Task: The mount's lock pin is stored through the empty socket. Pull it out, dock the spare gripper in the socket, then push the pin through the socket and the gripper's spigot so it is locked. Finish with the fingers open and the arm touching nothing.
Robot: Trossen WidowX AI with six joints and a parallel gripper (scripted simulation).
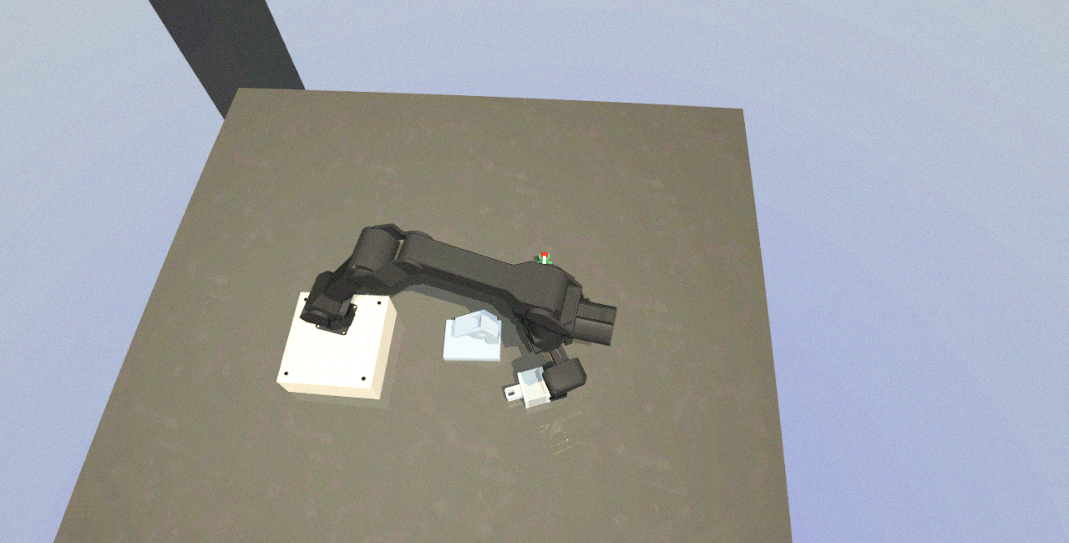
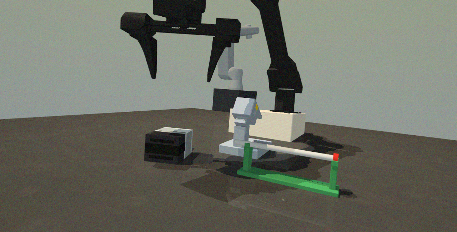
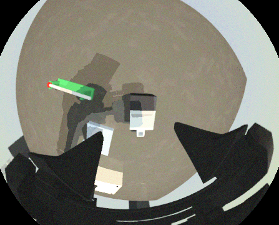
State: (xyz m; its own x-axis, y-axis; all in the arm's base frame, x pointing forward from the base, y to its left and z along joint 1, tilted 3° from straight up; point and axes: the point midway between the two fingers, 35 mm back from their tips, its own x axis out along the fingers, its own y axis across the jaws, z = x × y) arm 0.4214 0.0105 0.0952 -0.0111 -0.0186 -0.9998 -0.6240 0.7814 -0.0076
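The white lock pin (image 2: 294,151) (image 3: 64,89) with a red end lies across the two posts of the green rack (image 2: 287,181) (image 3: 73,85). In the top view mostly the pin's red end (image 1: 544,256) shows past the arm. The pale blue mount (image 1: 472,349) (image 2: 241,134) (image 3: 106,145) stands upright, with no pin seen through its angled socket head (image 2: 244,107). The spare gripper (image 1: 533,388) (image 2: 164,147) (image 3: 142,120), white and black, lies on the table, its holed spigot (image 1: 512,393) (image 3: 140,133) towards the arm's base side. My gripper (image 2: 181,79) (image 3: 138,129) is open and empty, pointing down high above the spare gripper.
The cream base block (image 1: 336,349) (image 2: 265,125) (image 3: 109,179) carries my arm, beyond the mount from the rack. My forearm (image 1: 463,264) passes above the mount and rack area. A grey robot arm (image 2: 235,77) on a dark block stands in the background.
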